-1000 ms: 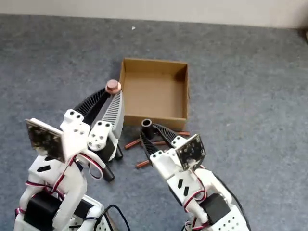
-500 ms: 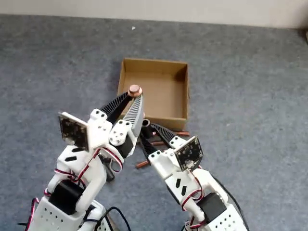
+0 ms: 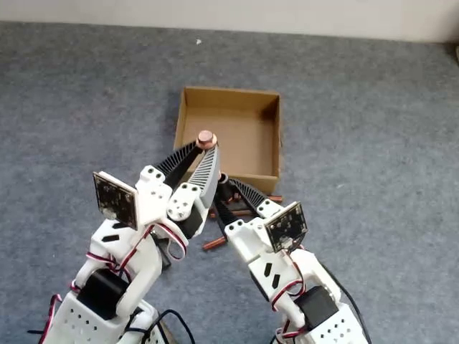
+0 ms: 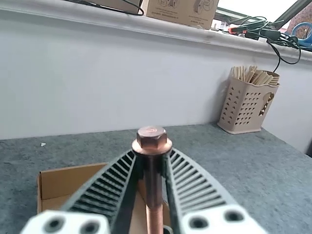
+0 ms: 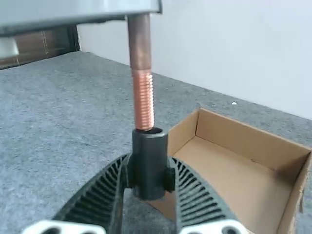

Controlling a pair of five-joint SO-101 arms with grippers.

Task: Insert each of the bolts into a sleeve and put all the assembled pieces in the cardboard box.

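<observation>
The left fingers (image 4: 112, 187) hold the bolt (image 4: 151, 141) upright. The right fingers (image 5: 105, 195) clamp the sleeve (image 5: 148, 156), its mouth at the bolt's tip. The cardboard box (image 3: 229, 97) lies at their 12 o'clock.

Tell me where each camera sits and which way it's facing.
High view: fixed above the table, looking down at the cardboard box and loose bolts; the left arm and right arm show.
Left wrist view: on the left arm, looking along its jaws toward the far wall; the jaws clamp a copper bolt.
Right wrist view: on the right arm, facing the box; its jaws clamp a black sleeve.
Shared: both wrist views show that bolt and the box.
</observation>
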